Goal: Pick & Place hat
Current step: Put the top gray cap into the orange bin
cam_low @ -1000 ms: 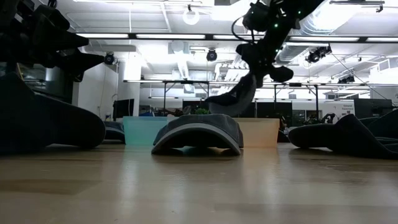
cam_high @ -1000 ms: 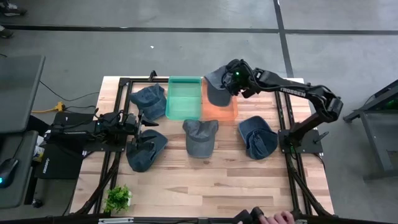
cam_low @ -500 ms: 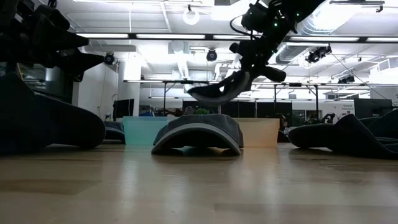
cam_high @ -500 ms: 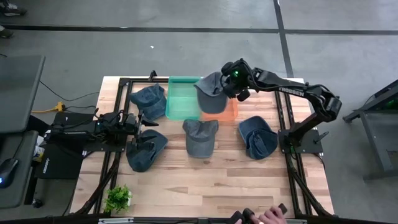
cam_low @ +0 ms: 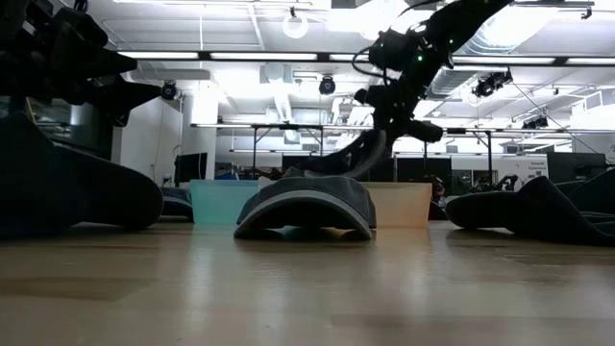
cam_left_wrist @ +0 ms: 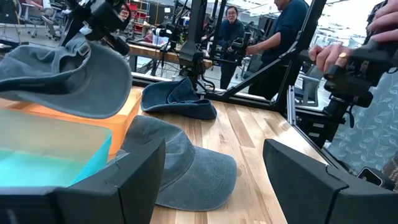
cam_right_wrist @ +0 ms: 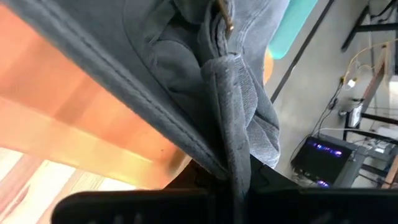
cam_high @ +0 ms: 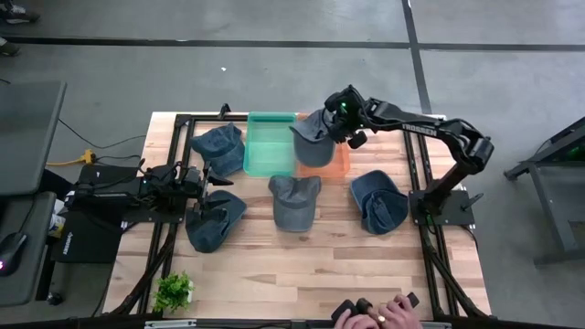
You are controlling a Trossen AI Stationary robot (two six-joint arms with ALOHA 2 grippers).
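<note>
My right gripper (cam_high: 340, 117) is shut on a grey-blue hat (cam_high: 315, 144) that hangs over the orange bin (cam_high: 336, 166) at the table's far middle, beside the green bin (cam_high: 271, 146). In the low view the hat (cam_low: 348, 159) slants down below the gripper (cam_low: 396, 108), and its lower end goes out of sight behind a nearer hat (cam_low: 306, 204). Whether it touches the bin I cannot tell. My left gripper (cam_left_wrist: 214, 180) waits open at the table's left edge (cam_high: 187, 180). Several more hats lie flat on the table (cam_high: 294, 201) (cam_high: 378, 203) (cam_high: 219, 142) (cam_high: 214, 221). My right gripper pinches the hat's back edge (cam_right_wrist: 227, 134) between its two fingers, beside the strap with the brass buckle (cam_right_wrist: 224, 18); several layers of cloth bunch there. The fingers slant down from the table's right. The hat hangs below them, tilted, over the orange bin (cam_right_wrist: 81, 118).
A black frame (cam_high: 420, 174) runs around the work area. A small green plant (cam_high: 174, 291) stands at the near left corner. A person's hands (cam_high: 377, 315) hold a device at the near edge; people stand beyond the table (cam_left_wrist: 231, 31).
My right gripper has sunk toward the orange bin and tipped further downward, still shut. The hat has shifted slightly toward the green bin and come down a little with it.
</note>
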